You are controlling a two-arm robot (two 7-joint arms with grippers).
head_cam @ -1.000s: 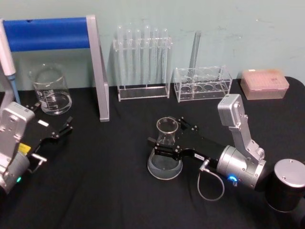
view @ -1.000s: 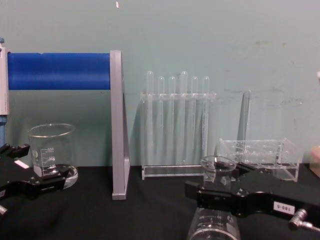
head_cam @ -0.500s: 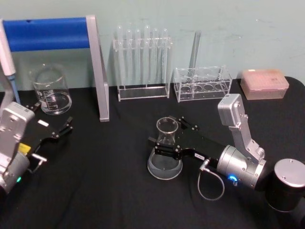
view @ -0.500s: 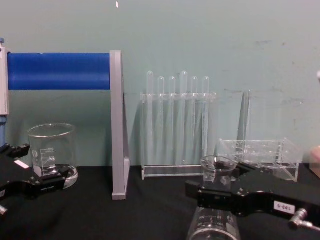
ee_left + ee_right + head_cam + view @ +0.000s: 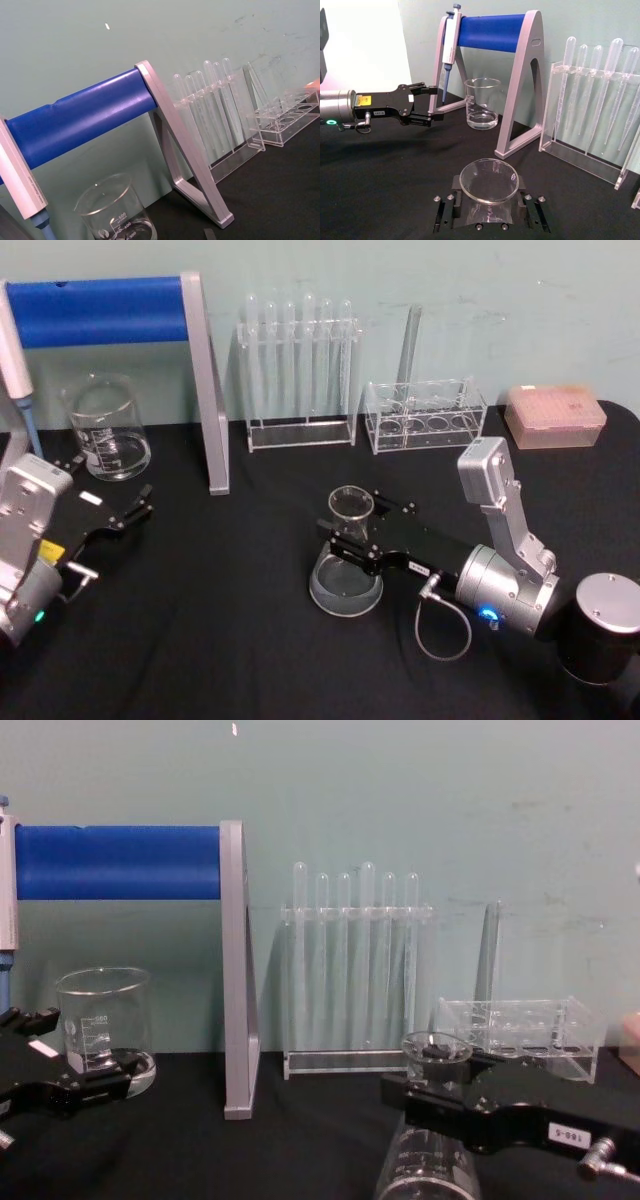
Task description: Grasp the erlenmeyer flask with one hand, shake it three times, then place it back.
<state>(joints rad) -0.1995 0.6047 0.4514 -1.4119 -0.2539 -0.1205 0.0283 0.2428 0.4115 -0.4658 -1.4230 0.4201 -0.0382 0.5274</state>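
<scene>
Flask glossy clear glass — table matt black.

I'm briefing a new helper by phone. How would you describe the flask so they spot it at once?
On the black table, look at the middle, in front of the tube rack. The flask stands there, with the jaws of the right gripper either side of its neck. Unlike the straight-sided beaker at far left, it is a cone with a narrow neck.
</scene>
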